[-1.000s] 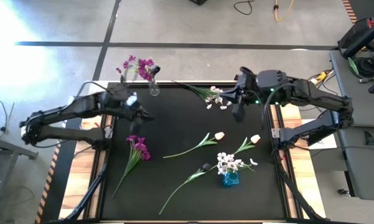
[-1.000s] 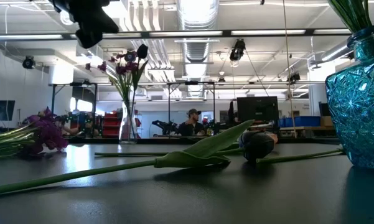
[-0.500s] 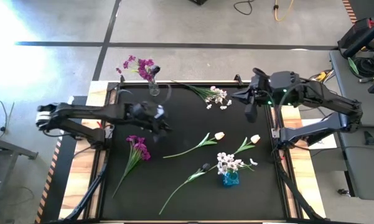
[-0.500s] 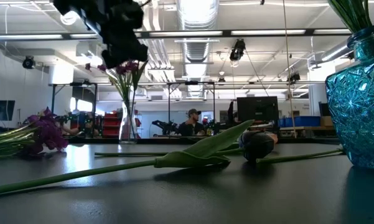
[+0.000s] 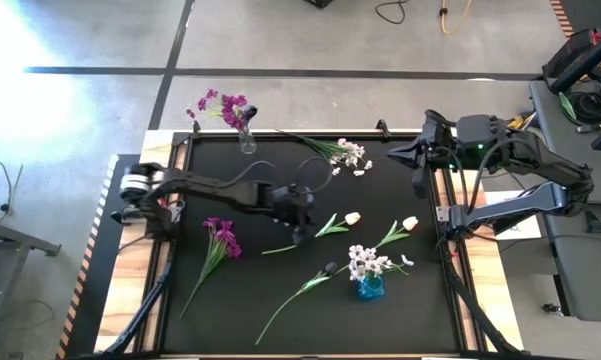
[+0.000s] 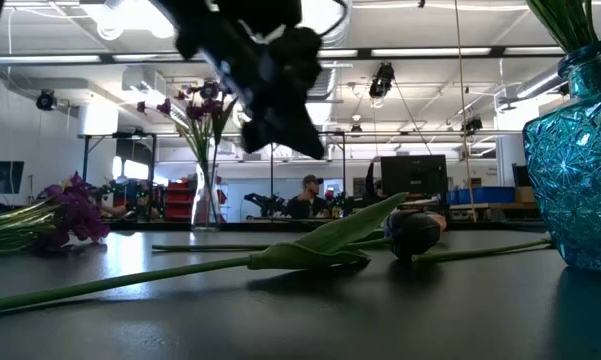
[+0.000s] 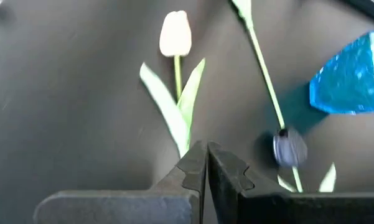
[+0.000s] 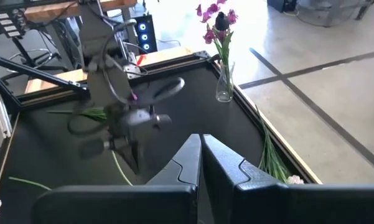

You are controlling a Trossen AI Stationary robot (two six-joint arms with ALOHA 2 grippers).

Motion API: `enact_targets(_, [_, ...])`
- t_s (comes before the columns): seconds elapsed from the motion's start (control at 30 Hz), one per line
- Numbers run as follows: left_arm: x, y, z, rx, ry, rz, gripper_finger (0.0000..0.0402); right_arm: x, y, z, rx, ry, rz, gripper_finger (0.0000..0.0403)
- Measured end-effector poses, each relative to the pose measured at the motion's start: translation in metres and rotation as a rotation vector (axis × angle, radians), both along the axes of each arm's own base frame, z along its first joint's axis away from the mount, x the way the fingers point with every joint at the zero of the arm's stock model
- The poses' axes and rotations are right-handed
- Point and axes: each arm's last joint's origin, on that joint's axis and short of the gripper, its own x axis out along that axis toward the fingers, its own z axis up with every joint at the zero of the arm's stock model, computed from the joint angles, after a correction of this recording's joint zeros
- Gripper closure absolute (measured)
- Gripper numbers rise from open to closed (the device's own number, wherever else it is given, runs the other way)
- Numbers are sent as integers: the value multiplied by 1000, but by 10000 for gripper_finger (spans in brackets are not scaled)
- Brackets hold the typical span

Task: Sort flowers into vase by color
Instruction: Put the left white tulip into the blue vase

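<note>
Left gripper [image 5: 300, 236] closed, empty, above cream tulip [image 5: 352, 217] with green stem, lying flat.

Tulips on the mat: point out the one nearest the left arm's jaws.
The cream tulip at mid-table, its stem running toward the left gripper. The other cream tulip lies farther right; the dark bud lies lower.

Left arm stretched across table toward centre, left gripper [image 5: 300, 236] pointing 5 o'clock, fingers pressed together. Right arm folded at 2 o'clock edge, right gripper [image 5: 418, 187] closed, pointing 6 o'clock.
</note>
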Motion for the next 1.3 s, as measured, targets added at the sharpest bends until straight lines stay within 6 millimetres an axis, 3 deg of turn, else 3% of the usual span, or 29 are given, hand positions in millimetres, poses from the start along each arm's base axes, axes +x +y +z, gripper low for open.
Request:
enact_targets(0.27, [52,2,-26,3,123,-15,400,-1,0,-1,-17,13,8,394])
enact_targets(0.43, [72,-2,-40,1,237,-73,365,-2,0,-3,-14,43,10,394])
enact_targets(0.67, [88,-9,-57,25,326,-98,280,-3,0,-5,-11,63,10,394])
enact_targets(0.8, [88,-11,-62,56,357,-53,261,-3,0,-5,-11,63,10,394])
enact_targets(0.9, [87,-11,-64,77,365,-41,284,-3,0,-5,-11,63,10,394])
enact_targets(1.07, [83,-10,-62,108,386,-61,380,-4,1,-5,-5,60,9,394])
enact_targets(1.13, [80,-10,-56,101,392,-55,392,-5,1,-4,-5,57,10,394])
enact_targets(1.2, [77,-9,-40,106,361,-52,394,-9,1,-3,-10,48,13,394])
enact_targets(1.3, [71,-6,1,124,241,-32,400,-18,3,0,-32,26,22,394])
